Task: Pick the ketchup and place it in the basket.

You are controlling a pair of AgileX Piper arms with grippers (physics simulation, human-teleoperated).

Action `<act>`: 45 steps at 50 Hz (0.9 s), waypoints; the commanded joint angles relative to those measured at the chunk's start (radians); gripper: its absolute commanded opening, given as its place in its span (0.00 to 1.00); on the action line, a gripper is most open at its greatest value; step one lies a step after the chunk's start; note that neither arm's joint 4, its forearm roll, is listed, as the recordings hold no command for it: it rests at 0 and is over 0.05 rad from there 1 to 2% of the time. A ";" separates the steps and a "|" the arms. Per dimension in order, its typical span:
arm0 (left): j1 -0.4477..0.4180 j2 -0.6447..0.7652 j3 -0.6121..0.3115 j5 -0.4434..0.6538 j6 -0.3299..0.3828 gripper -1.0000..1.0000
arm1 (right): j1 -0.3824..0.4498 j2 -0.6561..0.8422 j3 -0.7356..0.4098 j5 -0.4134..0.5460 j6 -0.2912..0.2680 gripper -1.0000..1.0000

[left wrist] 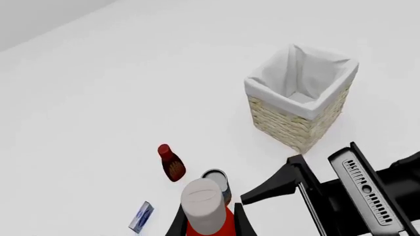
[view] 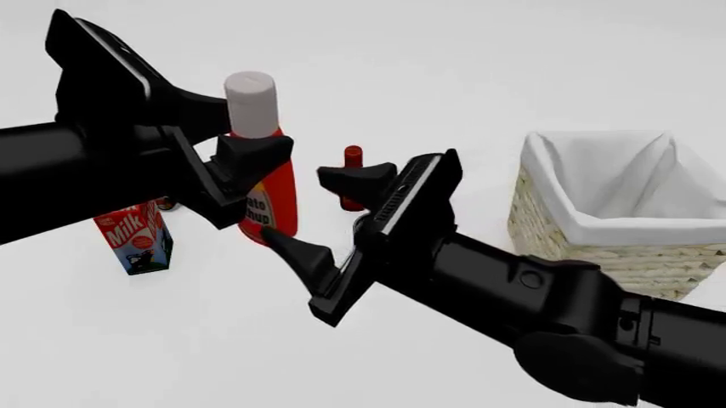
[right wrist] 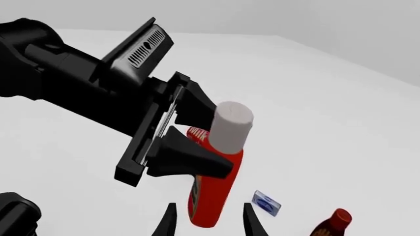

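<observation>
The left gripper [view: 244,183] has the ketchup [view: 270,191] clamped between its fingers, gripping the red body just under the tall grey-white cap [view: 251,104], and in the right wrist view the bottle [right wrist: 213,191] looks clear of the table, tilted a little, so the pick itself reads as done and the carry is the step in hand. The right gripper [view: 312,212] sits just beside it, jaws spread wide and holding nothing, its fingers pointing toward the bottle; whether it is lining up for a handover or only standing by cannot be told. The basket [view: 567,223] stands well apart on the right side of the front view, open and lined in white cloth, with nothing visible inside it from the left wrist view [left wrist: 262,81]. On the table near the bottle are a milk carton [view: 136,238], a small dark-red bottle [view: 354,177], a can [left wrist: 217,179] and a little blue-and-white box [left wrist: 141,217]. The next move likely calls for bringing the bottle across to the right, past or around the right arm that lies between, until it hangs over the basket's opening, then letting go. The risk, by the look of it, is clipping that arm.
</observation>
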 commanded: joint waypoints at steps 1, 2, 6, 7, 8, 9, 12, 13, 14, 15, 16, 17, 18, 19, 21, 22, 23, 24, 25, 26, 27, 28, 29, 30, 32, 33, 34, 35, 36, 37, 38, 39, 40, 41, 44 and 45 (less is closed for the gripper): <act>0.004 0.002 0.001 -0.008 0.014 0.00 | 0.005 0.031 -0.016 -0.011 -0.010 1.00; 0.004 0.002 0.001 -0.008 0.014 0.00 | 0.005 0.031 -0.016 -0.011 -0.010 1.00; 0.002 0.001 0.002 -0.007 0.013 0.00 | 0.004 0.050 -0.019 -0.022 -0.009 1.00; 0.001 0.001 0.001 -0.006 0.013 0.00 | 0.003 0.055 -0.021 -0.025 -0.009 1.00; 0.000 0.001 0.001 -0.006 0.013 0.00 | 0.001 0.061 -0.023 -0.028 -0.010 1.00; 0.000 0.001 0.000 -0.006 0.013 0.00 | 0.002 0.062 -0.024 -0.028 -0.011 1.00; 0.001 0.002 0.001 -0.006 0.013 0.00 | 0.001 0.069 -0.031 -0.028 -0.010 1.00; 0.000 0.002 0.000 -0.004 0.013 0.00 | -0.001 0.075 -0.033 -0.030 -0.012 1.00; 0.000 0.002 0.000 -0.004 0.013 0.00 | -0.001 0.075 -0.033 -0.030 -0.012 1.00; 0.002 0.002 0.000 -0.005 0.014 0.00 | -0.003 0.080 -0.036 -0.031 -0.012 1.00; 0.003 0.002 -0.001 -0.005 0.014 0.00 | 0.000 0.080 -0.036 -0.032 -0.010 1.00; 0.003 0.003 -0.001 -0.005 0.013 0.00 | -0.001 0.083 -0.037 -0.033 -0.012 1.00; 0.004 0.002 -0.001 -0.005 0.014 0.00 | -0.003 0.089 -0.041 -0.033 -0.013 1.00; 0.004 0.002 0.000 -0.006 0.015 0.00 | -0.003 0.092 -0.045 -0.031 -0.016 1.00; 0.002 0.002 -0.002 -0.004 0.014 0.00 | 0.000 0.090 -0.048 -0.029 -0.011 1.00; 0.002 0.002 -0.002 -0.004 0.014 0.00 | 0.000 0.090 -0.048 -0.029 -0.011 1.00; 0.001 0.003 -0.003 -0.004 0.012 0.00 | -0.001 0.096 -0.052 -0.032 -0.011 1.00; 0.001 0.003 -0.003 -0.004 0.012 0.00 | -0.001 0.097 -0.052 -0.032 -0.011 1.00; 0.001 0.002 -0.003 -0.004 0.012 0.00 | -0.001 0.098 -0.054 -0.033 -0.009 1.00; 0.002 0.002 -0.003 -0.004 0.012 0.00 | 0.000 0.101 -0.055 -0.033 -0.010 1.00; 0.002 0.002 -0.005 -0.003 0.011 0.00 | 0.000 0.103 -0.055 -0.035 -0.010 1.00; 0.003 0.002 -0.006 -0.002 0.012 0.00 | -0.002 0.108 -0.058 -0.036 -0.012 1.00; 0.003 0.002 -0.007 -0.001 0.012 0.00 | -0.002 0.110 -0.060 -0.037 -0.010 1.00; 0.002 0.001 -0.009 0.000 0.012 0.00 | -0.001 0.112 -0.059 -0.039 -0.010 1.00; 0.003 0.002 -0.011 0.001 0.012 0.00 | -0.004 0.121 -0.064 -0.042 -0.010 1.00; 0.003 0.002 -0.011 0.001 0.012 0.00 | -0.003 0.122 -0.065 -0.041 -0.013 1.00; 0.003 0.002 -0.011 0.001 0.012 0.00 | -0.003 0.122 -0.065 -0.041 -0.013 1.00; 0.003 0.002 -0.012 0.001 0.012 0.00 | -0.003 0.123 -0.067 -0.042 -0.011 1.00; 0.002 0.002 -0.013 0.002 0.012 0.00 | -0.006 0.129 -0.072 -0.043 -0.014 1.00; 0.003 0.002 -0.013 0.002 0.012 0.00 | -0.005 0.129 -0.074 -0.042 -0.012 1.00; 0.003 0.002 -0.015 0.004 0.012 0.00 | -0.005 0.131 -0.077 -0.043 -0.013 1.00; 0.003 0.002 -0.016 0.005 0.013 0.00 | -0.009 0.137 -0.080 -0.044 -0.018 1.00; 0.004 0.002 -0.018 0.006 0.012 0.00 | -0.009 0.138 -0.082 -0.045 -0.013 1.00; 0.004 0.002 -0.018 0.006 0.012 0.00 | -0.010 0.141 -0.084 -0.046 -0.016 1.00; 0.003 0.001 -0.020 0.008 0.012 0.00 | -0.012 0.149 -0.091 -0.048 -0.016 1.00; 0.004 0.002 -0.021 0.008 0.011 0.00 | -0.016 0.153 -0.093 -0.051 -0.015 1.00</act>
